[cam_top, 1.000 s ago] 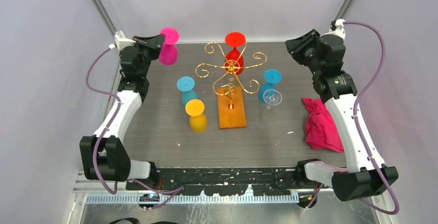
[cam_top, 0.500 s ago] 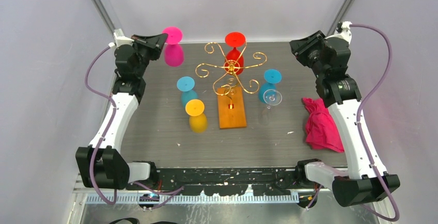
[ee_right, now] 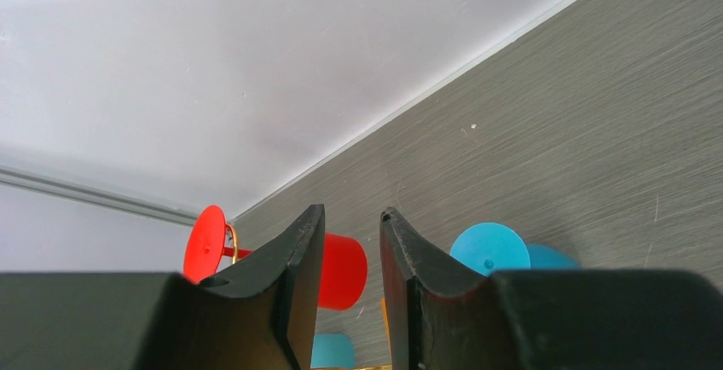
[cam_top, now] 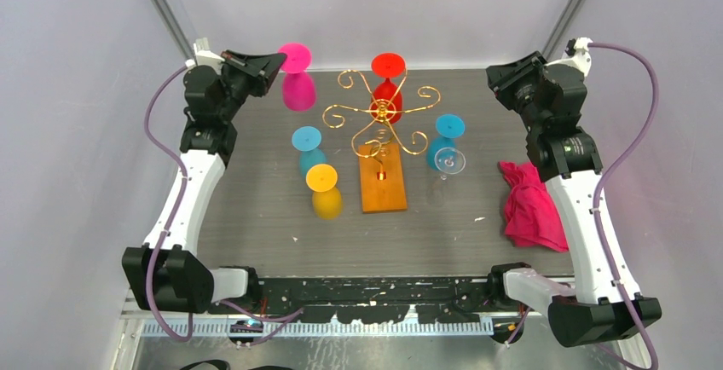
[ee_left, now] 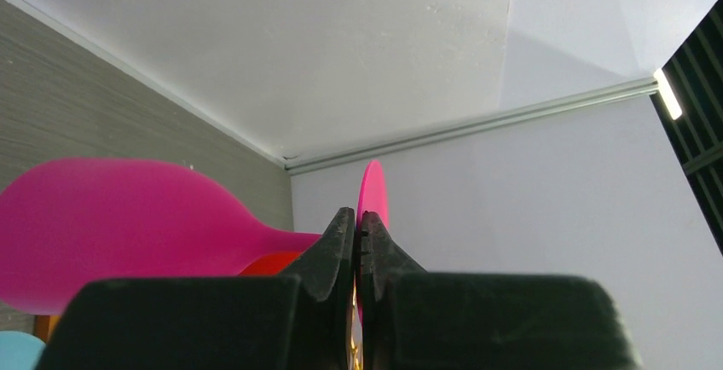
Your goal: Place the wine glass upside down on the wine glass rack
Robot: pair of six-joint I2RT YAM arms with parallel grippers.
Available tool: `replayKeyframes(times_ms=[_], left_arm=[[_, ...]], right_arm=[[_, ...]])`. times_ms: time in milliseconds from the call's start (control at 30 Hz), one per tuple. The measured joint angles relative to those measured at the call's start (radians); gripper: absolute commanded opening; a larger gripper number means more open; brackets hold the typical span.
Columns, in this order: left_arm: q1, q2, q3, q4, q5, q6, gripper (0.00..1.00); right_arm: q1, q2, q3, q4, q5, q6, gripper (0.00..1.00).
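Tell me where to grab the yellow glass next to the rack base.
Likely the thin stem just under its foot disc, approached level from the left: the yellow glass stands inverted, the rack's wooden base crowds its right, and a blue glass sits behind.

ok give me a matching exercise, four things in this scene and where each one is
Things:
1 pink wine glass
2 red wine glass
3 yellow wine glass
4 magenta cloth

Places:
A beside the right arm
B held in the left end effector
C at the far side of the wine glass rack
D left of the rack's wooden base

Pairs: 1-B, 2-C, 3-D, 4-A
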Motion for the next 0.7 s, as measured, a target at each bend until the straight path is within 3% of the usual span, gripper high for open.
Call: replayKeyframes(times_ms=[700], left_arm=[[-0.062,-0.004,0.012,-0.074,0.177,0.005,0.0]], right_arm=[[-0.005,-0.021,0.0,-0.033,0.033,0.001,0.36]])
